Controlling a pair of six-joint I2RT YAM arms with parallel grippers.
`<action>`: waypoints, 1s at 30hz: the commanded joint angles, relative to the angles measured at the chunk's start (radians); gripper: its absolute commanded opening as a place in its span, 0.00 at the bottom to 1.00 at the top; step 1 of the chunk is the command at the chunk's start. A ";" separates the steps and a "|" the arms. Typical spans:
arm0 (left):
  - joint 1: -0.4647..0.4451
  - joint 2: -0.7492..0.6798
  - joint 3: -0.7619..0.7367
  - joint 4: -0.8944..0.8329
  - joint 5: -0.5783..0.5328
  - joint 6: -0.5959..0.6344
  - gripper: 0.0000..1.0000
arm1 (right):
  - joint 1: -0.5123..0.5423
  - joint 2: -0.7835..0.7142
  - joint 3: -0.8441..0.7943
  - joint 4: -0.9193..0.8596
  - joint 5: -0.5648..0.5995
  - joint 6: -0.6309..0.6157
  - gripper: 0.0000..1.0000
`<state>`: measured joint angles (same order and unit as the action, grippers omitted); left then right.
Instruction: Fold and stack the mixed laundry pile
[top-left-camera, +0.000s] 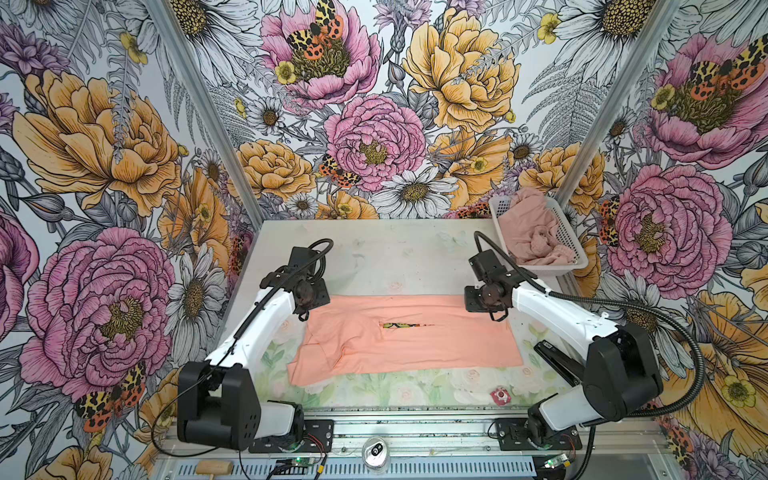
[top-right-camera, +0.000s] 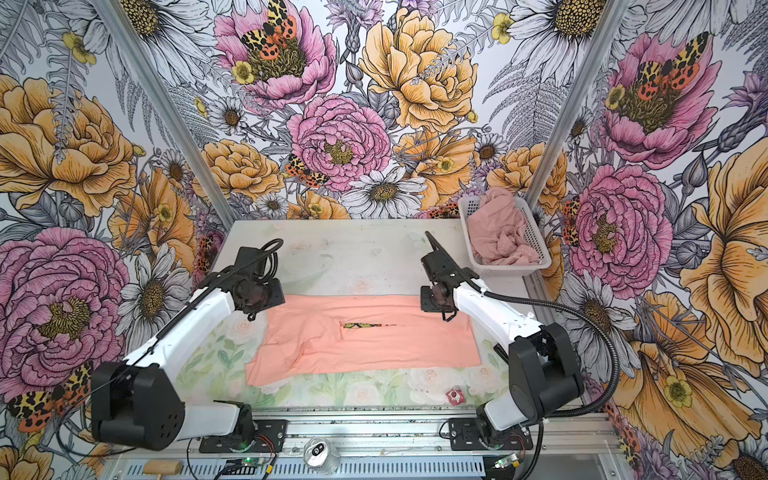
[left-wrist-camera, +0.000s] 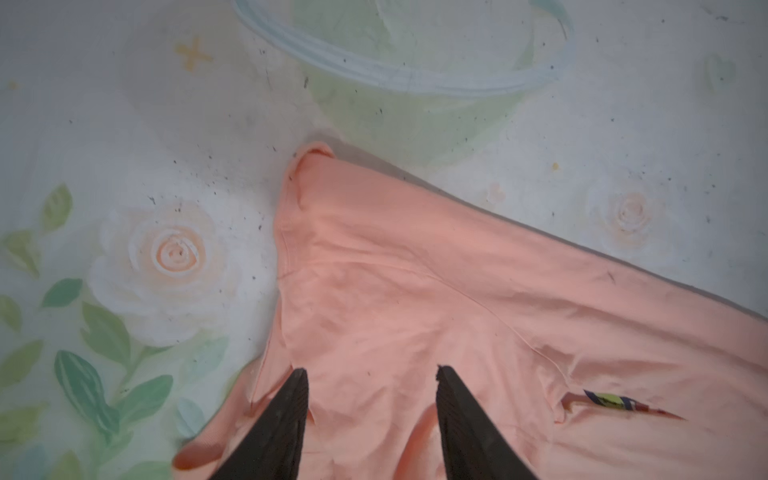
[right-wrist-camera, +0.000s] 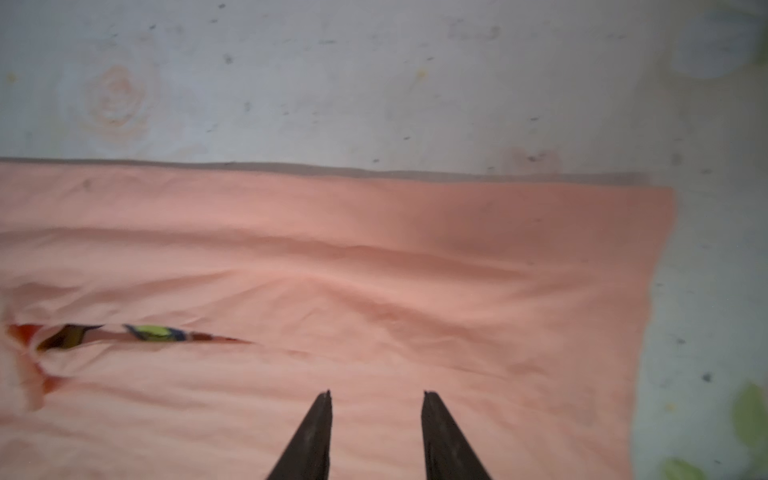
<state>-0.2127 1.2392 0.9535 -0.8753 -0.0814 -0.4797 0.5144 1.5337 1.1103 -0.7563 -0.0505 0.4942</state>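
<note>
While both end effectors (left-wrist-camera: 371, 370) (right-wrist-camera: 378, 392) stand part-open, empty, the basket (top-left-camera: 568, 237) holds the pink garment (top-left-camera: 528, 232).

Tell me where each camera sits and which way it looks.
Top views: high over the near edge, looking down at the table, left arm, right arm, peach T-shirt and basket.
Left wrist: on the left arm, looking down past the open left gripper at one end of the T-shirt.
Right wrist: on the right arm, looking down past the open right gripper at the other end.
Shared: both wrist views show the coloured print in the T-shirt's fold.
</note>
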 joint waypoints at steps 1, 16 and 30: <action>-0.076 -0.103 -0.107 -0.077 0.042 -0.181 0.52 | 0.118 0.054 0.027 0.139 -0.216 0.107 0.39; -0.306 -0.324 -0.338 -0.099 0.006 -0.483 0.51 | 0.361 0.319 0.141 0.361 -0.377 0.230 0.42; -0.308 -0.308 -0.334 -0.090 -0.023 -0.459 0.51 | 0.356 0.440 0.229 0.293 -0.327 0.219 0.40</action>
<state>-0.5133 0.9276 0.6147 -0.9806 -0.0788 -0.9367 0.8757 1.9526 1.3079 -0.4385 -0.4076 0.7113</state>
